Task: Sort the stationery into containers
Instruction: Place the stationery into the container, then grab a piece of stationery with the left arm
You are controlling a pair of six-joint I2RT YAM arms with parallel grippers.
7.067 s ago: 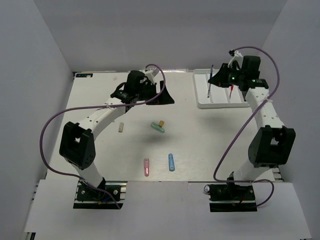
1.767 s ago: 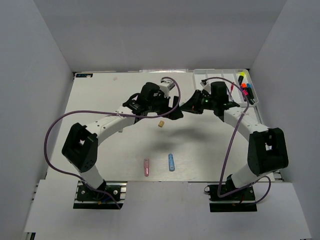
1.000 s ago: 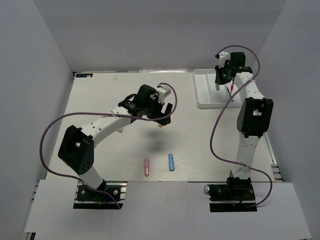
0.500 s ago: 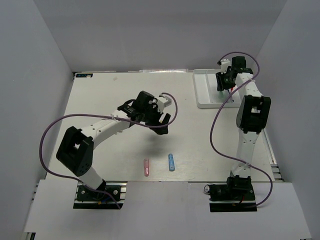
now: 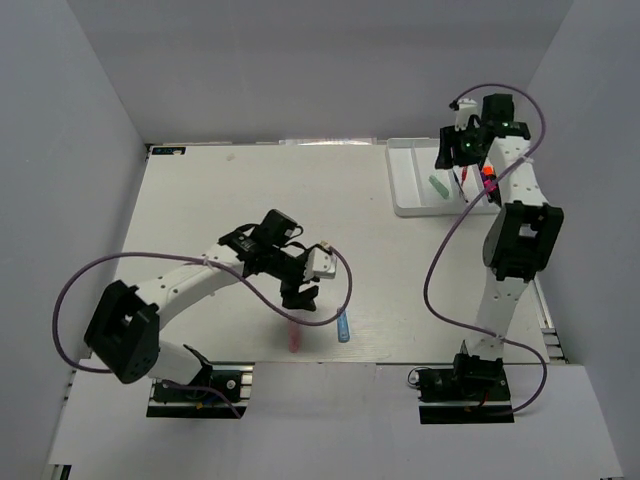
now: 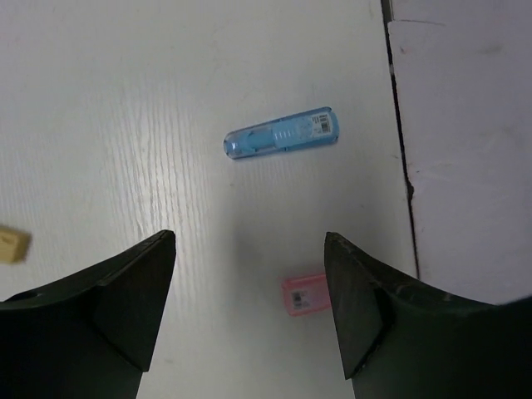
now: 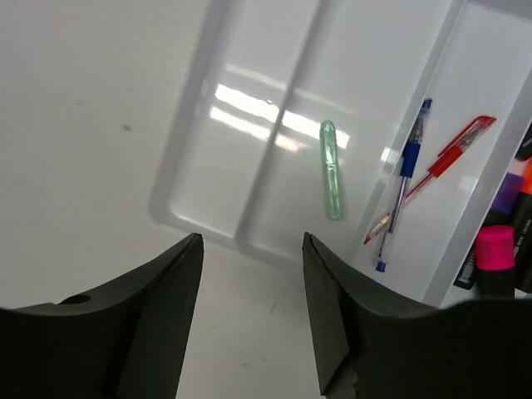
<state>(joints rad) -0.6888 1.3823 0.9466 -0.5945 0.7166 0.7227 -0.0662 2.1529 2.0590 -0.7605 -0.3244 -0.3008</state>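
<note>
White tray (image 5: 408, 208) sits at far right corner of the bench (image 5: 200, 200), long compartments side by side. Right wrist view: green capsule (image 7: 332, 170) lies flat in the second compartment from the tray's outer wall (image 7: 179, 158), lengthwise, close to the divider on the pens' side. Next compartment over holds a blue pen (image 7: 403, 195) and a red pen (image 7: 436, 179), crossing near their tips. Compartment beyond that: pink-capped highlighter (image 7: 496, 249) and an orange cap (image 7: 525, 179), the latter cut off by the frame edge.

Loose on the bench near its front edge: blue capsule (image 6: 281, 143) and pink capsule (image 6: 305, 294), near each other, not touching. Tan bit (image 6: 12, 244) at the edge of the left wrist view, half out of frame.

Right jaws hang above the tray's near end, apart, nothing between them. Green capsule is ahead of them, not touched.

Left jaws are low over the front middle of the bench, apart, nothing held. Pink capsule lies under the gap, well below the fingers (image 6: 366, 307), not touched. Blue capsule is ahead of the fingertips, clear of both.
</note>
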